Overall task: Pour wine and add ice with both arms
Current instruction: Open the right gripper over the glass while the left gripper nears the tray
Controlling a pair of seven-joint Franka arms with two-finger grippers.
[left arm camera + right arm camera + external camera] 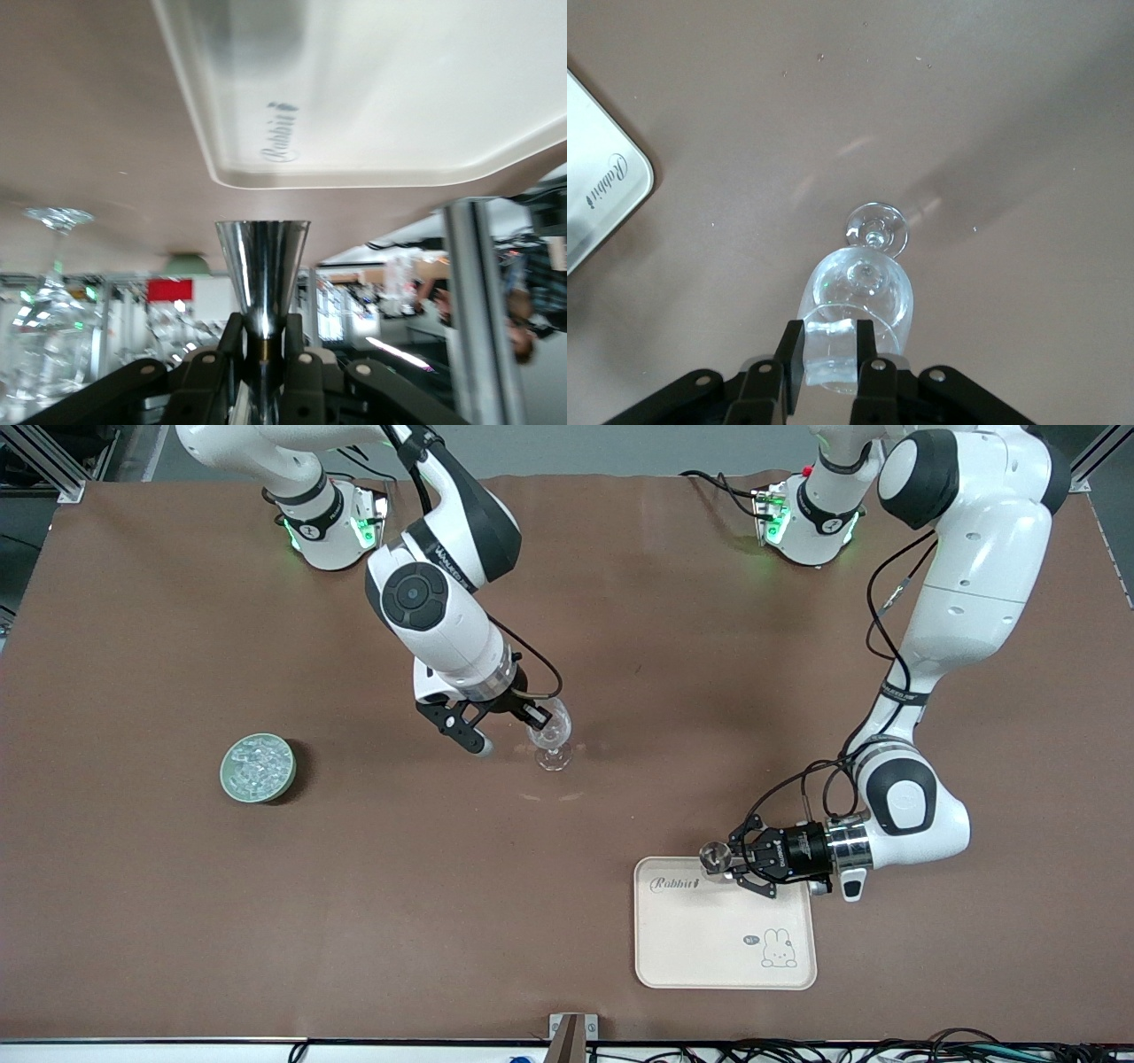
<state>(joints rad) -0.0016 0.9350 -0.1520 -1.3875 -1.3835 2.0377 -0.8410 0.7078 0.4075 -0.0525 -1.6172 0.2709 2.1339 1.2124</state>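
Observation:
A clear wine glass (554, 737) (864, 283) stands upright mid-table. My right gripper (534, 716) (830, 352) hangs just over its rim, shut on one cube of ice (831, 354). More ice fills a pale green bowl (258, 767) toward the right arm's end of the table. My left gripper (733, 859) (263, 350) lies level over the corner of the cream tray (725, 948) (381, 106), shut on the narrow waist of a shiny metal jigger (714, 856) (263, 261). No wine is in view.
The tray carries a "Rabbit" print and a small rabbit drawing (779, 949), and sits near the table's front edge. Brown mat (177, 912) covers the whole table. Both arm bases (332, 527) (806, 522) stand along the edge farthest from the front camera.

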